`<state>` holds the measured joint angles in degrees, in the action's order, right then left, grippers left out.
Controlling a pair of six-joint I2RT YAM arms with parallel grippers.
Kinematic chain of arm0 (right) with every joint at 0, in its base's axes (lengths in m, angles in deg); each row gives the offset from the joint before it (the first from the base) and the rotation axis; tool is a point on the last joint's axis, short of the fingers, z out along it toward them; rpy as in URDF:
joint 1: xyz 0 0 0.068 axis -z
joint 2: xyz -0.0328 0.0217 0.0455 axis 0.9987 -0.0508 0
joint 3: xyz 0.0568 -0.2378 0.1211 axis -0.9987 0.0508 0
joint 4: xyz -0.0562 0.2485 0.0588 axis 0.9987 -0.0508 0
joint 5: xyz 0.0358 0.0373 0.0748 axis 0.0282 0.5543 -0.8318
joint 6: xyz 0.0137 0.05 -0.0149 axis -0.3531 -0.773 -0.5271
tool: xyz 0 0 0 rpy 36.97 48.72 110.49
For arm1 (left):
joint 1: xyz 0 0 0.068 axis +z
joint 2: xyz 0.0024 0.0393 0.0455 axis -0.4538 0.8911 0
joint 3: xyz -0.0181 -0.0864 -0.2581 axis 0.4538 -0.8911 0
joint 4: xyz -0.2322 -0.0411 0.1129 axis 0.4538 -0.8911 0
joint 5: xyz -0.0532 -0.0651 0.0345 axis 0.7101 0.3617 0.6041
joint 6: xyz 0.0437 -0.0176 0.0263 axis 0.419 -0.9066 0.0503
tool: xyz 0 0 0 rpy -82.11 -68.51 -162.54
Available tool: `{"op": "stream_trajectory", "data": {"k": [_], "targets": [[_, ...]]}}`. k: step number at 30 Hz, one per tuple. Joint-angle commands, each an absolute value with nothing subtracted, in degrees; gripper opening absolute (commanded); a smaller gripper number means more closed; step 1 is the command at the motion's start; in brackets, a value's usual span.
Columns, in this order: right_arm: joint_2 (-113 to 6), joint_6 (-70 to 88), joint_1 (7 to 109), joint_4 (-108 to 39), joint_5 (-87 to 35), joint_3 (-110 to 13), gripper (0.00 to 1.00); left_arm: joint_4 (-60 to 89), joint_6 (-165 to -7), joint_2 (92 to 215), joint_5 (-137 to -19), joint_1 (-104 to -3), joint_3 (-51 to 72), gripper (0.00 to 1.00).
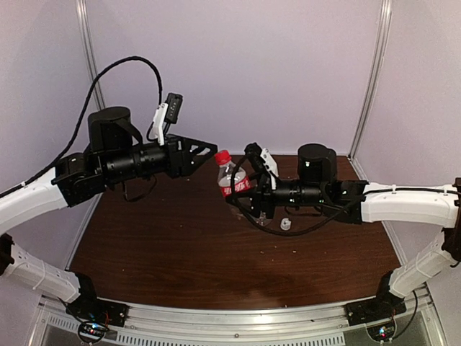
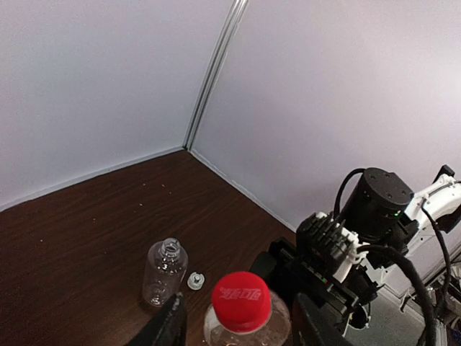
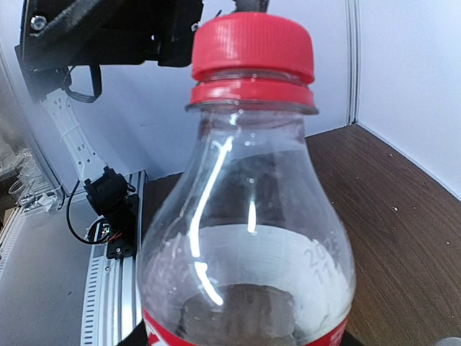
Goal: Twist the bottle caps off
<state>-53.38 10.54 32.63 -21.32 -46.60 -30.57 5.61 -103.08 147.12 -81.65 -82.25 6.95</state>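
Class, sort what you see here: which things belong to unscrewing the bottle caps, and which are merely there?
Belongs to the job: red plastic screw cap, on the clear plastic bottle with a red label; clear unlabelled plastic bottle, open; small white plastic cap on the table beside it.
Merely there: dark brown wooden table; black cable; pale wall panels.

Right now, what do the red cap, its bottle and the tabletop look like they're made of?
Red cap: probably plastic, opaque, smooth with a soft sheen and a moulded collar ring. Bottle: likely thin clear plastic, see-through, with sharp glare streaks and embossed digits. Tabletop: dark brown wood or wood-look laminate, matte; which one is unclear.
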Motion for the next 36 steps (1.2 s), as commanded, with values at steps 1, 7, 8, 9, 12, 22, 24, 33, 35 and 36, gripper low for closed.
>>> {"op": "stream_trajectory", "data": {"k": [1,7,8,9,12,22,24,33,35,36], "targets": [[-50.80,11.61,33.36,-19.61,-51.97,-29.78,0.26,6.54,-98.12,143.11,-81.06,-81.75,7.88,0.60],[-50.85,12.59,33.38,-20.59,-63.55,-30.37,0.27,5.36,-92.59,140.89,-72.08,-80.41,7.55,0.78],[-51.02,12.59,33.29,-20.74,-65.43,-30.56,0.27,5.48,-91.79,140.69,-69.13,-80.16,7.51,0.80],[-51.20,12.47,33.36,-20.67,-67.30,-30.81,0.27,5.79,-90.87,140.53,-66.32,-79.92,7.46,0.81],[-52.16,11.02,33.37,-19.95,-73.33,-31.78,0.28,6.84,-88.90,140.32,-57.28,-79.58,7.42,0.83],[-56.25,3.17,33.12,-12.56,-86.01,-33.83,0.28,11.22,-87.39,142.94,-44.51,-79.50,7.42,0.81],[-56.51,2.32,33.05,-11.61,-86.48,-33.87,0.28,11.95,-87.64,143.90,-43.81,-79.50,7.54,0.79],[-56.19,0.99,32.86,-10.43,-86.65,-34.00,0.28,16.62,-89.62,146.85,-41.56,-79.53,6.19,0.64],[-56.19,1.03,32.86,-10.53,-86.51,-34.00,0.28,17.65,-90.31,147.16,-40.78,-79.54,5.73,0.58],[-56.19,1.07,32.86,-10.56,-86.47,-33.98,0.28,17.94,-90.64,147.29,-40.45,-79.50,5.59,0.56]]}}
